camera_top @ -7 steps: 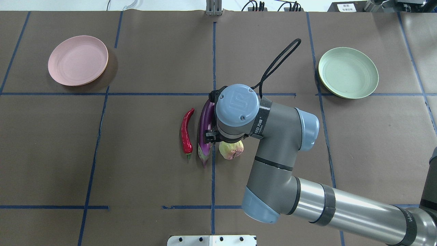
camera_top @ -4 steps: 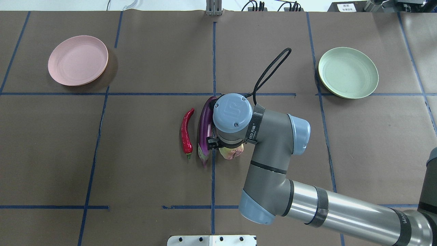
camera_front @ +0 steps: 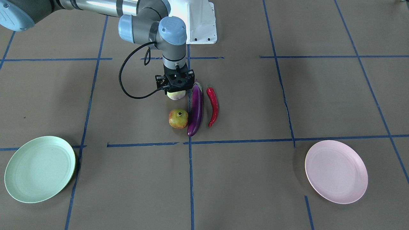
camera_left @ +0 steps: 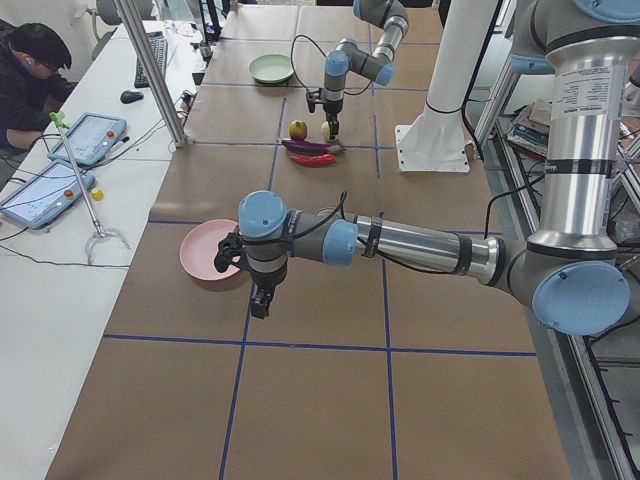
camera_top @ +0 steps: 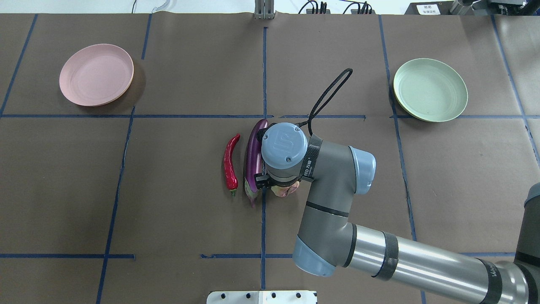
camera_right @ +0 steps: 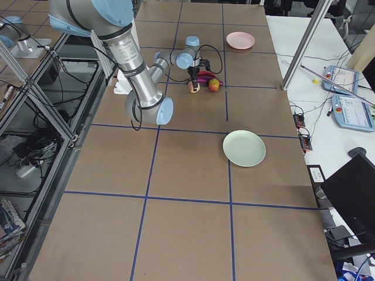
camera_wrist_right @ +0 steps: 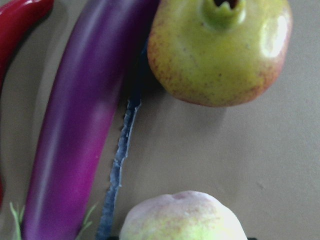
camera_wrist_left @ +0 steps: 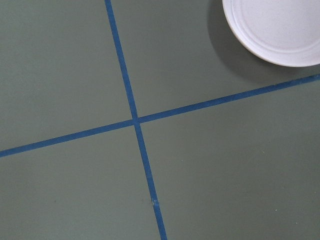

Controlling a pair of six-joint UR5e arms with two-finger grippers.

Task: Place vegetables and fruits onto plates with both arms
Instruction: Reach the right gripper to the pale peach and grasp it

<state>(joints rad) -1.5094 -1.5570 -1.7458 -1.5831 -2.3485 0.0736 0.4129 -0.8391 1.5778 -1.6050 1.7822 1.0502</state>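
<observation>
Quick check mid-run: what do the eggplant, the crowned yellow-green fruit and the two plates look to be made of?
Eggplant: very even purple, glossy sheen band; probably moulded plastic, possibly real. Crowned fruit: smooth, finely speckled skin with one bright glint; likely a plastic replica, not certain. Pink plate and green plate: matte, faint concentric rings, no glaze shine; probably plastic or fibre composite rather than ceramic.

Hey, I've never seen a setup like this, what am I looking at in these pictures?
Two robot arms work at a brown table, each ending in a two-finger gripper. The pictures come from cameras above, across, at both table ends and on each wrist. Mid-table lie an eggplant, a red chili, a yellow-red fruit and a pale green fruit. The right gripper sits over the pale green fruit; whether it grips is unclear. The left gripper hangs near the pink plate, seemingly empty. The green plate is bare.
</observation>
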